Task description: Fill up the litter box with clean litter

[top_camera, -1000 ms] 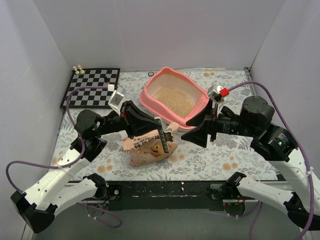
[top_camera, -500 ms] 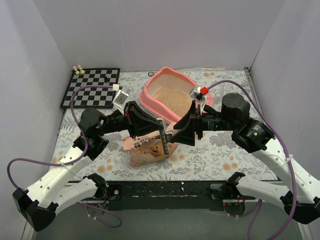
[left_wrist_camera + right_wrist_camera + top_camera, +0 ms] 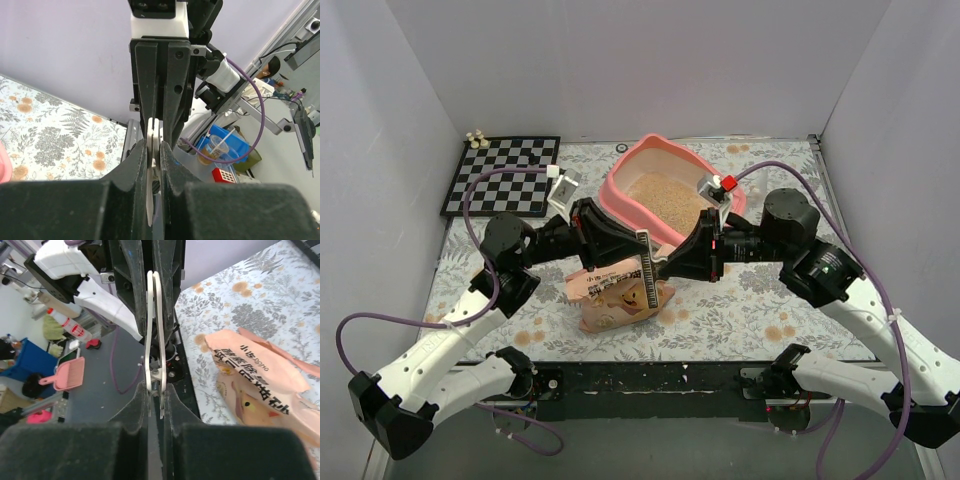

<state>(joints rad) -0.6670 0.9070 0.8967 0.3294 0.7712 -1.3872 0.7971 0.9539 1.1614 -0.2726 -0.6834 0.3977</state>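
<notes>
Black left gripper: jaws drawn together, pinching a thin whitish plastic scoop, which the wrist view shows edge-on between the pads.

Black right gripper: jaws closed down on the same scoop from the opposite side. Its white strip runs up out of the narrow gap between the fingers.

Position: the two grippers meet tip to tip above the middle of the table, raised off its surface.

Bag: crinkled, tan-orange, printed. It lies on the floral table cover directly below the joined tips, on the near side.

Litter box: pink tub, set just beyond the grippers toward the back wall. In the top view the right arm crosses its near right rim.

Clean litter: pale beige granules covering the floor of the tub, apart from both grippers.

Checkerboard: far left corner, well apart from the grippers, with small pale pieces at its back edge.
</notes>
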